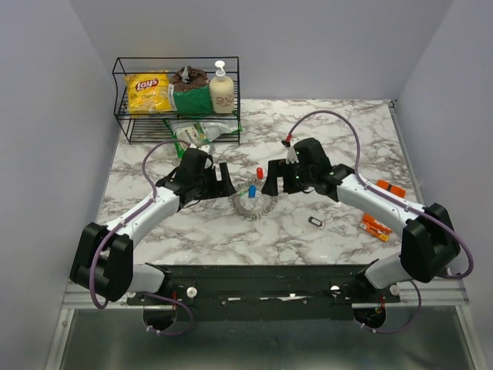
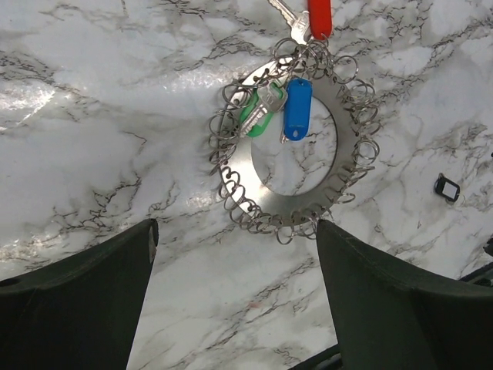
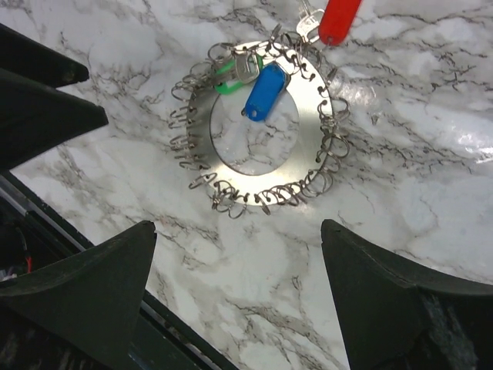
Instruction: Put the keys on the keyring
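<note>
Left hand point(image 2: 235, 297) and right hand point(image 3: 239, 297) both released, empty, flanking keyring point(image 2: 343, 158). Blue key point(image 2: 296, 108) and green key point(image 2: 249, 120) lie on it, red key point(image 2: 319, 15) at its rim.

The keyring point(image 2: 348, 146) is a flat disc of bare metal, smooth with a soft brushed sheen, its rim hung with thin bright wire loops. The keys point(image 2: 269, 99) have silvery metal blades and smooth, glossy plastic heads: blue at the disc's 12 o'clock, green near 11, red just past the rim at 12. The table point(image 2: 92, 154) looks like polished marble, white with grey veins, and carries a glare patch at 9 o'clock in the left wrist view. The fingers point(image 2: 73, 308) are matt black plastic. At 11 o'clock in the top view, a basket point(image 1: 176, 59) of thin black wire holds a shiny yellow bag point(image 1: 148, 91).
</note>
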You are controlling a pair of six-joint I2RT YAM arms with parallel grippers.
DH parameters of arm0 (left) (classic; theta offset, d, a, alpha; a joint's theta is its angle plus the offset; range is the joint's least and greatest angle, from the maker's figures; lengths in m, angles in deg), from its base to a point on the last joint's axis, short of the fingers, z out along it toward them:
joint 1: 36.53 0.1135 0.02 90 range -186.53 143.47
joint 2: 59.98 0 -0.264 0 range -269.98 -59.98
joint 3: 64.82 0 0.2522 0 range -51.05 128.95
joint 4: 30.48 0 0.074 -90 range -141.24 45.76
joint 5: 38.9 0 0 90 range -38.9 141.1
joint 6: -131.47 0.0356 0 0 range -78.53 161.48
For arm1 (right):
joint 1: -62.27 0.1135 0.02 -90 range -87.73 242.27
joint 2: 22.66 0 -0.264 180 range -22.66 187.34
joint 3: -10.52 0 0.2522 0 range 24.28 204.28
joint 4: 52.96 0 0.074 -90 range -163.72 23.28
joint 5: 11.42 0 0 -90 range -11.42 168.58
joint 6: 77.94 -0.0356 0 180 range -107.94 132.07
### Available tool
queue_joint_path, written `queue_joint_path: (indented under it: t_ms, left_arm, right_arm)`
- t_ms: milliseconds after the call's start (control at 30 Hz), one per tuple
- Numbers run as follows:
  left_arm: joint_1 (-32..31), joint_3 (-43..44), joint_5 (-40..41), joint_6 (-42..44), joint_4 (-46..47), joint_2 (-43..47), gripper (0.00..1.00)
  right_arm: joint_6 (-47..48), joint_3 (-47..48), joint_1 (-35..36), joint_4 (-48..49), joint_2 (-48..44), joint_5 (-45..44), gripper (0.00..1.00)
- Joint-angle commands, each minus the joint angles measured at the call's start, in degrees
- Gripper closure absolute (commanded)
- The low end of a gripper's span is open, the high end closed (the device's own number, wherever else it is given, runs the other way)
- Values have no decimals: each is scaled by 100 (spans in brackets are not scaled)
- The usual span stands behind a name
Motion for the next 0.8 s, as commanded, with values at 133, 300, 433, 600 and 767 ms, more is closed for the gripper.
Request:
queue_joint_path:
  t_ms: [133, 300, 433, 600, 767]
  left_arm:
    - [-295, 441, 271, 228, -190, -557, 9]
    - [-312, 625, 209, 228, -225, -724, 10]
    - [-321, 801, 226, 307, -313, -882, 10]
    - [-321, 1117, 165, 377, -506, -1102, 10]
    - [-321, 1337, 112, 377, -629, -1330, 10]
  right_arm:
    - [150, 712, -72, -217, 734, 10, 4]
    - [150, 906, -424, -235, 1051, 361, 5]
    - [229, 1161, -547, -278, 1384, 458, 7]
    - [273, 1591, -582, -305, 1745, 862, 10]
    - [325, 1838, -582, -410, 2044, 994, 11]
